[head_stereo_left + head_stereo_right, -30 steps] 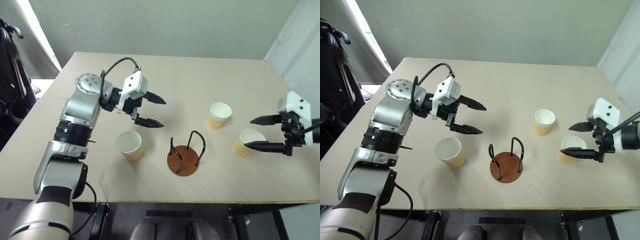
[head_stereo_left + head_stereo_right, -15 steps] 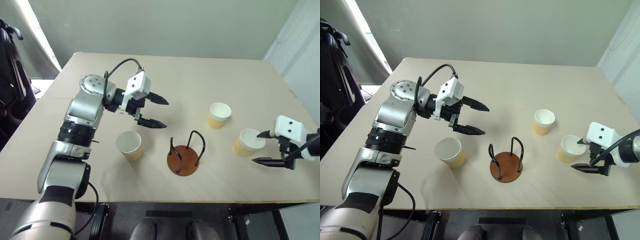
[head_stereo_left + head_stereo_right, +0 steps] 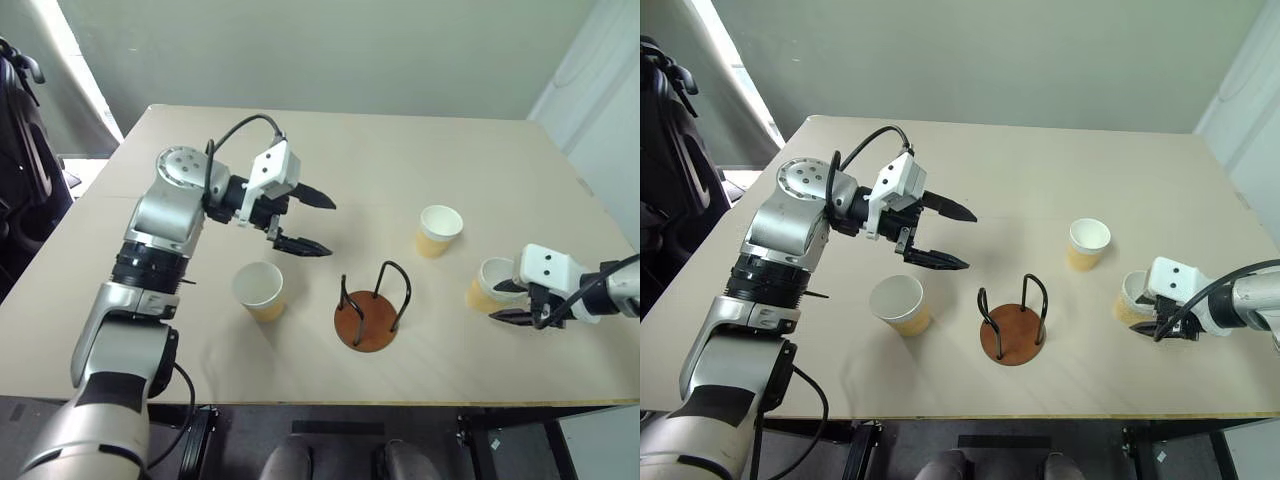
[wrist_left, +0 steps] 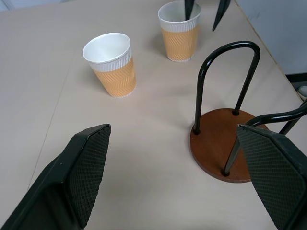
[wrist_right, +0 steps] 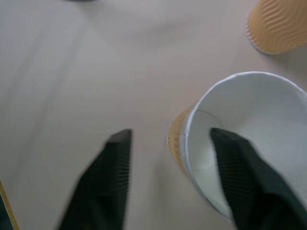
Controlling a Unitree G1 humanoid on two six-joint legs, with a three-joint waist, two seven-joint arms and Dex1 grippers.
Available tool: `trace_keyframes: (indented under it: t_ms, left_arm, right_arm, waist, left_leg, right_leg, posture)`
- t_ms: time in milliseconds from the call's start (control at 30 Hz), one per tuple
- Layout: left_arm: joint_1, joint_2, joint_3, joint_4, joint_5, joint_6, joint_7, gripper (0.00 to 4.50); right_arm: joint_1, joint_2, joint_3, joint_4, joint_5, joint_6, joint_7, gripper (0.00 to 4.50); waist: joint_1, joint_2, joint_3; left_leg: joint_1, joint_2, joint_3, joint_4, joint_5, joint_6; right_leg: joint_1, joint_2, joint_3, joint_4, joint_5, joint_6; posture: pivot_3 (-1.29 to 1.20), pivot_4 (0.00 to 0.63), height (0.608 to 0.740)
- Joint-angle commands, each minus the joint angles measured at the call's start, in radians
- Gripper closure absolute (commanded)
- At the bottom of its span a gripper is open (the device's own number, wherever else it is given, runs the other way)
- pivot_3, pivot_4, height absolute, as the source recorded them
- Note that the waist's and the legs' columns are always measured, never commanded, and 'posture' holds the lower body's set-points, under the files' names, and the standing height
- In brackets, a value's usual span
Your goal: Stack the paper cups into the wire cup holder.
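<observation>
Three tan paper cups stand upright on the table: one at the left [image 3: 260, 290], one in the middle [image 3: 438, 230], one at the right [image 3: 481, 290]. The wire cup holder [image 3: 368, 318], a brown disc with black wire loops, stands empty between them. My right gripper [image 3: 498, 302] is down at the right cup [image 5: 240, 143]. It is open. One finger [image 5: 240, 167] is inside the cup, the other [image 5: 112, 172] is outside, apart from the wall. My left gripper [image 3: 305, 222] hangs open above the table behind the left cup, holding nothing.
The beige table [image 3: 350, 150] has its front edge close to the holder and its right edge just past my right gripper. A dark chair [image 3: 20, 150] stands off the table's left side.
My right gripper has sunk to the right cup, its fingers have drawn closer together, and one now sits inside the cup. The left arm has stayed still.
</observation>
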Motion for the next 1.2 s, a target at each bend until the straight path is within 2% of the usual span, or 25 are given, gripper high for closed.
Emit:
trace_keyframes:
  t_ms: [33, 67, 133, 500, 800, 967, 1200]
  left_arm:
    - [-0.006, 0.011, 0.022, -0.035, -0.014, -0.003, 0.005, 0.00]
    - [-0.006, 0.011, 0.021, -0.035, -0.013, -0.003, 0.005, 0.00]
    - [-0.006, 0.012, 0.021, -0.035, -0.013, -0.003, 0.005, 0.00]
    - [-0.008, 0.016, 0.018, -0.016, -0.001, -0.022, 0.005, 0.00]
    - [-0.008, 0.009, 0.010, 0.012, 0.005, -0.046, -0.001, 0.00]
    - [-0.028, -0.012, 0.001, 0.043, 0.008, -0.064, -0.010, 0.00]
    - [-0.051, -0.027, -0.007, 0.086, 0.017, -0.091, -0.025, 0.00]
  right_arm:
    - [-0.023, -0.001, -0.012, -0.023, -0.005, -0.004, 0.009, 3.45]
    - [-0.026, 0.000, -0.012, -0.025, -0.004, -0.002, 0.010, 3.88]
    - [-0.029, 0.001, -0.011, -0.027, -0.002, 0.003, 0.012, 4.47]
    - [-0.102, 0.019, -0.053, -0.063, 0.045, 0.074, 0.012, 4.47]
    - [-0.371, 0.012, -0.110, -0.154, 0.219, 0.267, 0.009, 4.47]
    - [-0.524, 0.054, -0.096, -0.229, 0.351, 0.406, -0.016, 4.47]
    - [-0.698, 0.140, -0.099, -0.237, 0.537, 0.584, -0.063, 4.47]
  waist:
    - [0.000, 0.000, 0.000]
    - [0.000, 0.000, 0.000]
    - [0.000, 0.000, 0.000]
    - [-0.002, 0.000, 0.000]
    - [-0.004, 0.000, 0.000]
    - [-0.004, 0.000, 0.000]
    - [-0.006, 0.000, 0.000]
  left_leg:
    - [0.000, 0.000, 0.000, 0.000, 0.000, 0.000]
    - [0.000, 0.000, 0.000, 0.000, 0.000, 0.000]
    - [0.000, 0.000, 0.000, 0.000, 0.000, 0.000]
    - [0.000, 0.000, 0.000, 0.000, 0.000, 0.000]
    - [0.000, 0.000, 0.000, -0.001, 0.000, 0.000]
    - [0.000, 0.000, -0.001, -0.001, 0.000, 0.000]
    - [0.000, 0.000, -0.001, -0.001, 0.000, 0.000]
  right_leg:
    - [0.000, 0.000, 0.000, 0.000, 0.000, 0.000]
    - [0.000, 0.000, 0.000, 0.000, 0.000, 0.000]
    - [0.000, 0.000, 0.000, 0.000, 0.000, 0.000]
    - [0.000, 0.000, 0.000, 0.000, 0.000, 0.000]
    - [-0.001, 0.001, 0.000, 0.000, 0.000, 0.000]
    - [0.000, 0.000, 0.000, -0.001, 0.000, 0.000]
    - [-0.001, 0.000, 0.000, -0.001, 0.000, 0.000]
  posture:
    - [0.00, 0.150, 0.740]
    - [0.00, 0.150, 0.740]
    - [0.00, 0.150, 0.740]
    - [0.00, 0.150, 0.740]
    - [0.00, 0.150, 0.740]
    - [0.00, 0.150, 0.740]
    - [0.00, 0.150, 0.740]
